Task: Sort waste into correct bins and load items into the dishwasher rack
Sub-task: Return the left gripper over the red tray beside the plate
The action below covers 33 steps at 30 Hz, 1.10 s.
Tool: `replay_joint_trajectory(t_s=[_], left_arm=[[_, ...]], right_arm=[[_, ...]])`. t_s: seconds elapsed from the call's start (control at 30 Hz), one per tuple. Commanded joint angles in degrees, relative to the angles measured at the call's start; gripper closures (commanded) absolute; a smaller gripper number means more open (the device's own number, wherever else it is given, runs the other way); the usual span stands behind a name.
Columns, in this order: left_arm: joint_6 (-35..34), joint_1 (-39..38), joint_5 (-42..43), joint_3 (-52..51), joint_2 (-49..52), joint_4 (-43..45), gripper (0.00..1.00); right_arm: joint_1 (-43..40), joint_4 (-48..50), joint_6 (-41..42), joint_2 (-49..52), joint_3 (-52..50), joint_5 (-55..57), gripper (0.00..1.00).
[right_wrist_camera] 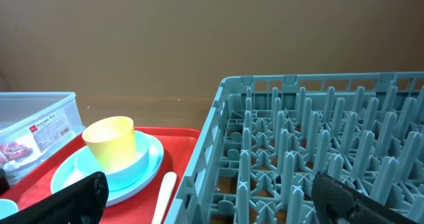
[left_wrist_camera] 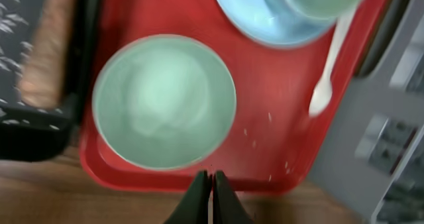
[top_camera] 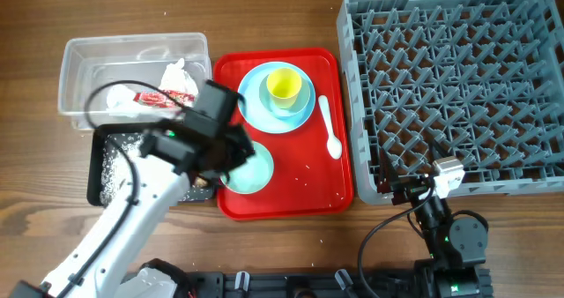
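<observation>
Red tray: green bowl before left fingers

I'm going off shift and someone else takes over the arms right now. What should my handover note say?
Left gripper: shut, empty, above the left side of the red tray, beside the pale green bowl.
Right gripper: open, empty, facing the dishwasher rack.
Done: tissue and red wrapper are in the clear tub; grains and brown stick are in the black tray.
Left: no dishes racked yet. The bowl, the white spoon and the blue plate, which carries the yellow cup standing in the light blue cup, are all on the red tray.
</observation>
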Motion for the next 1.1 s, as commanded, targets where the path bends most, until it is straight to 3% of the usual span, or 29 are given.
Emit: replay_joint_trajectory(t_s=[0.0, 0.13, 0.53, 0.77, 0.9, 1.07], left_arm=[[-2.4, -7.82, -2.29, -2.95, 0.61, 3.1, 0.96], [-8.68, -14.8, -7.3, -3.52, 1.46, 4.72, 0.96], [-11.5, -24.76, -7.69, -3.52, 6.29, 15.37, 0.91], [-11.63, -23.32, -12.15, -3.52, 8.41, 20.35, 0.83], [-11.56, -20.41, -6.56, -3.52, 8.41, 20.2, 0.85], [-11.41, -20.0, -6.12, -3.52, 8.41, 19.93, 0.84]], right_arm=[[-0.07, 0.24, -0.22, 0.07, -0.04, -0.28, 0.0], [-0.07, 0.24, -0.24, 0.07, -0.04, -0.26, 0.0], [-0.07, 0.24, -0.26, 0.07, -0.04, -0.26, 0.0], [-0.07, 0.24, -0.24, 0.07, -0.04, -0.26, 0.0], [-0.07, 0.24, -0.24, 0.07, -0.04, -0.26, 0.0], [-0.07, 0.24, -0.26, 0.07, -0.04, -0.26, 0.0]])
